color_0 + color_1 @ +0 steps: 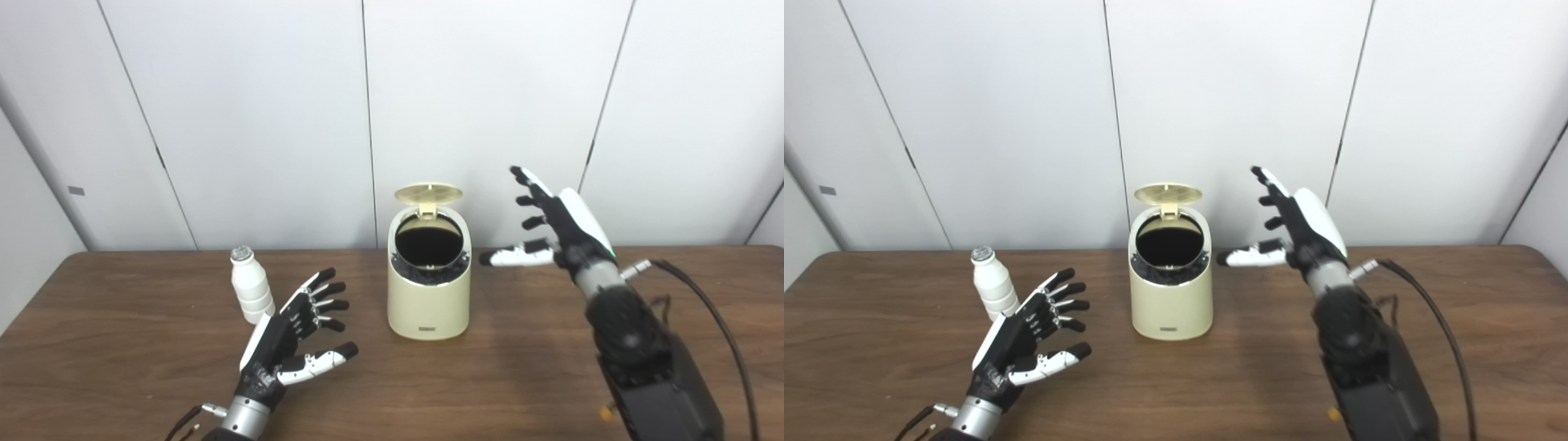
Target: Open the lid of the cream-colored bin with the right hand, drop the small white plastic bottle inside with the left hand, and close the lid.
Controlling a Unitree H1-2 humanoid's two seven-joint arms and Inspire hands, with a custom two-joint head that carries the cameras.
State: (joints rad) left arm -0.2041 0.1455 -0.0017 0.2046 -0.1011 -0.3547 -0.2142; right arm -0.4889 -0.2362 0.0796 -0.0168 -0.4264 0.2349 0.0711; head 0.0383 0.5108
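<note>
A cream bin (429, 288) stands on a wooden surface (122, 343), its lid (428, 193) already tipped up and back. The right hand (554, 223) hovers just right of the opening, fingers (528, 177) spread wide, holding nothing. The left hand (294, 334) also spreads wide and empty. A white bottle (251, 293) stands upright just behind its fingers (327, 288), apparently untouched. Risks: a sideways reach could topple the bottle, and the right hand's thumb could likely knock the lid shut early.
</note>
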